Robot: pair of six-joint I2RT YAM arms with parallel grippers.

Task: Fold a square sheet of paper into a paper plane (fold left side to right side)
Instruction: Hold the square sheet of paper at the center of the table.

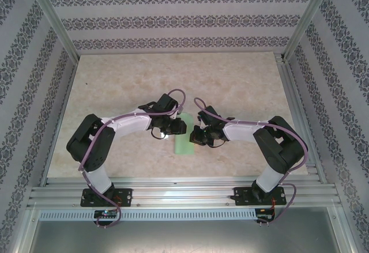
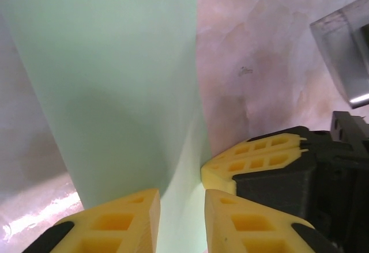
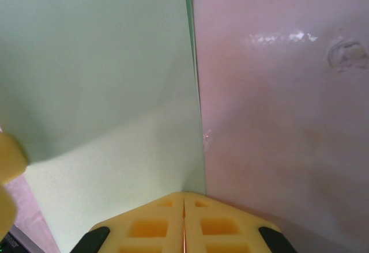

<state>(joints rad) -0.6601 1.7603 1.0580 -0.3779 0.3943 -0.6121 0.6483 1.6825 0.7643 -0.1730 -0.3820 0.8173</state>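
Sheet: thin, matte mint-green paper sheet [image 1: 183, 143], plain and unmarked. From overhead it is a narrow strip lying on the desk between the two end effectors.
Sheet form: in the left wrist view [image 2: 115, 80] an upper layer lifts off the lower one in a soft, rounded bend. In the right wrist view [image 3: 98, 63] its straight right edge lies against bare desk.
Desk: pale beige-pink, marble-veined slab [image 1: 115, 80], glossy, with small glare spots.
Left end effector [image 1: 174, 129] [image 2: 181, 218]: blocky yellow fingers with square recesses on black mounts. They are spread by a narrow gap, the lifted layer runs into the gap, and it is not clamped.
Right end effector [image 1: 198, 136] [image 3: 184, 224]: the same yellow fingers, pressed together seam to seam, tips at the sheet's right edge. Whether paper is caught between them cannot be told.
Surround: walls [image 1: 173, 19] banded in grey-and-white damask print; ribbed aluminium rail [image 1: 184, 192] along the near edge.
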